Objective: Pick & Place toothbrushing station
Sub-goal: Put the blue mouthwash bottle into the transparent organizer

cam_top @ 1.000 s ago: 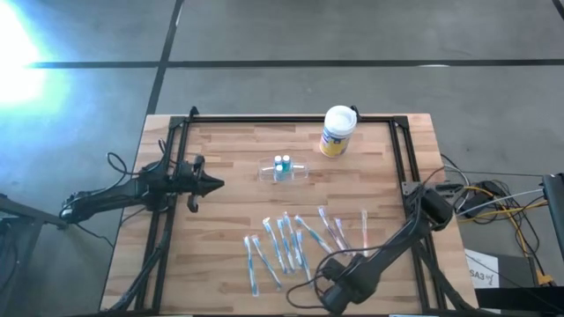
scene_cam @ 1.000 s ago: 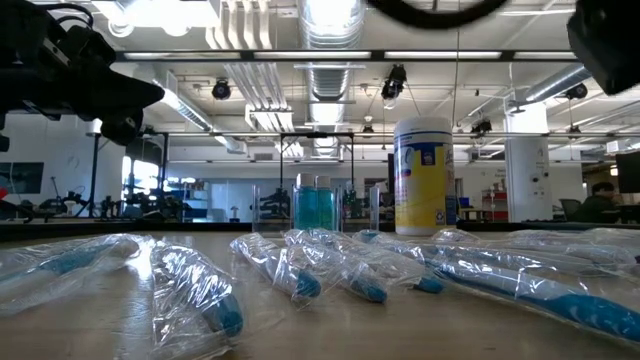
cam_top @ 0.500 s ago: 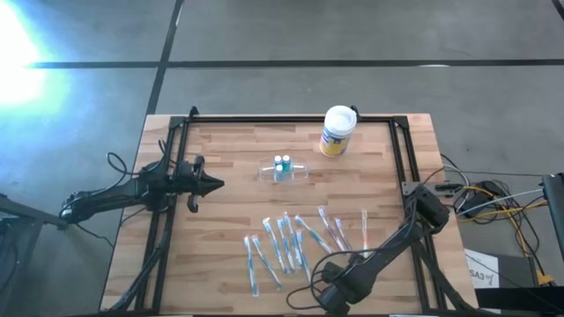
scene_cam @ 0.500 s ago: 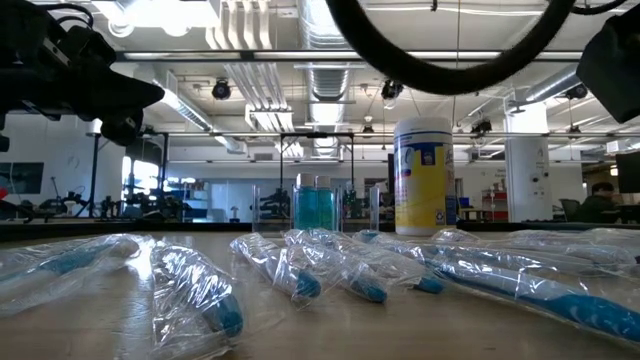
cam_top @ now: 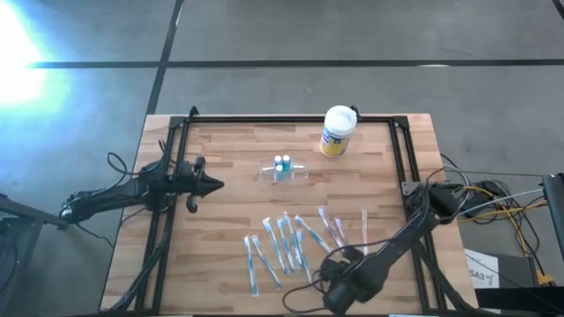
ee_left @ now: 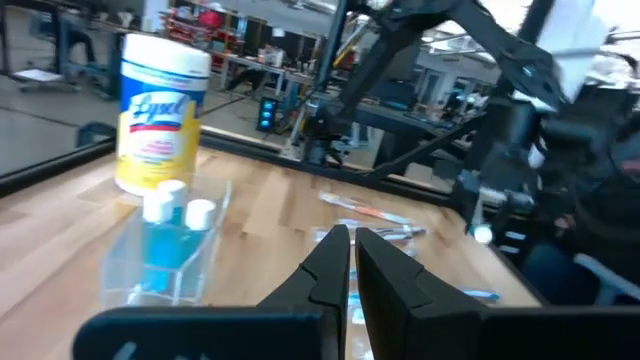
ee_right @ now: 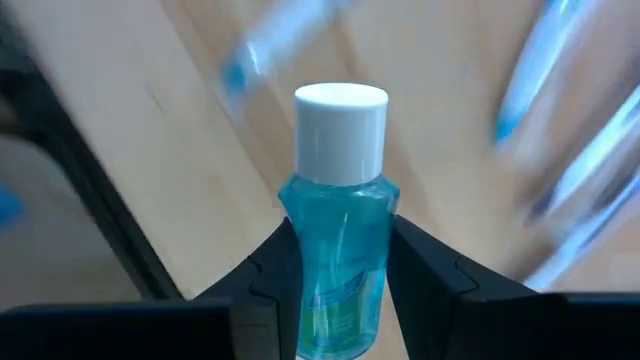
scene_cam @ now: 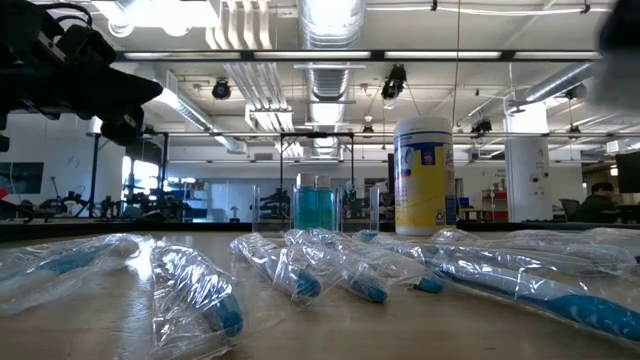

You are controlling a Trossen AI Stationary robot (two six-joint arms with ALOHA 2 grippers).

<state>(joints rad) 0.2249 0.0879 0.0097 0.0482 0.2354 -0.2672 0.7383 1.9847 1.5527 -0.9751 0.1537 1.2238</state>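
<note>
3 blue bottles in 1 holder, roughly 10 wrapped toothbrushes, 1 canister

right hand closed on blue bottle

Wooden table bears clear holder, canister, wrapped toothbrushes.

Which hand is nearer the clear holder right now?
Left. The left hand sits just off the clear holder's left side, fingers shut. The right hand is farther, at the table's near edge beyond the wrapped toothbrushes, gripping a blue bottle.
</note>
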